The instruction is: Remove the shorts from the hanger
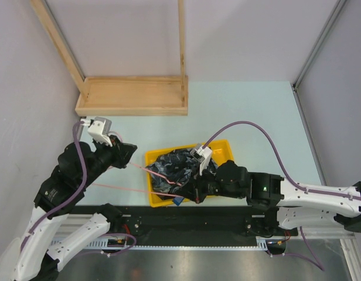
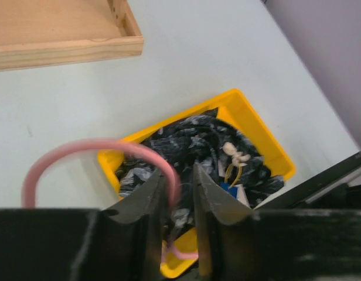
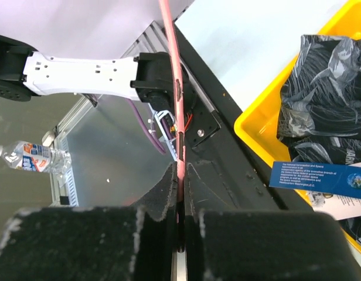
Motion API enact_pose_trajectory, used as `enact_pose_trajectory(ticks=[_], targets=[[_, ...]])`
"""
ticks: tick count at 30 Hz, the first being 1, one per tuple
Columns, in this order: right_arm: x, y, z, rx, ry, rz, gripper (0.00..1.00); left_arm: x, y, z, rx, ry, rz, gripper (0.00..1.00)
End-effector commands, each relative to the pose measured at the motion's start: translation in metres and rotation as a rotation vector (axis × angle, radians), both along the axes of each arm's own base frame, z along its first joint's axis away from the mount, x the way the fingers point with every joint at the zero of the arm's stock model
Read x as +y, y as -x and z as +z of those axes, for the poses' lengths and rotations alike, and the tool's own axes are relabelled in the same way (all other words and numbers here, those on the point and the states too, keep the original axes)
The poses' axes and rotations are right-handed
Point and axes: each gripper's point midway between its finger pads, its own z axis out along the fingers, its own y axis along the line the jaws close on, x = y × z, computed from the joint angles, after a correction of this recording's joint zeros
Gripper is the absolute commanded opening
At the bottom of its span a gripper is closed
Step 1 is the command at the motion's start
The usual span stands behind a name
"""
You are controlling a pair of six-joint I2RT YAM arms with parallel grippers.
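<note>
A clear plastic bottle [image 3: 28, 157] lies on the grey metal surface below the table's near edge. Its label is red, white and blue, and its writing is too small to read.

The right gripper [image 3: 180, 175] hangs above the middle of the yellow tray's near edge. Its two dark fingers are pressed together on the thin pink wire of the hanger [image 3: 172, 70], with no gap showing.

The shorts [image 1: 177, 167] lie crumpled inside the tray, black and glossy with a pale grey wavy print. A blue paper tag [image 3: 321, 178] rests on the tray's near rim, over a white one. It carries lines of small white print and a round globe-like mark, but no word can be made out.

The hanger slants from the tray out to the left, across the pale green table [image 1: 251, 111]. One wire crosses over the shorts. Whether the fabric is threaded on the wire or only lies beneath it is unclear.

To the left of the tray, the left gripper [image 2: 180, 184] is starting to open around the wire just under the curved hook, its fingers still nearly closed.

At the far side stands a shallow wooden frame [image 1: 130, 96] with two uprights.
</note>
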Motion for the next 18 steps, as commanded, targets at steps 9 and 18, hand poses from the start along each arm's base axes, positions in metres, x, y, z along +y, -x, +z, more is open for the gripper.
enact_pose_trajectory(ticks=[9, 18], targets=[[-0.008, -0.050, 0.089, -0.177, -0.227, -0.280, 0.00, 0.051, 0.038, 0.087, -0.198, 0.245, 0.161, 1.00], [-0.011, -0.150, 0.153, -0.415, -0.318, -0.562, 0.00, 0.047, 0.076, 0.088, -0.205, 0.371, 0.046, 1.00]])
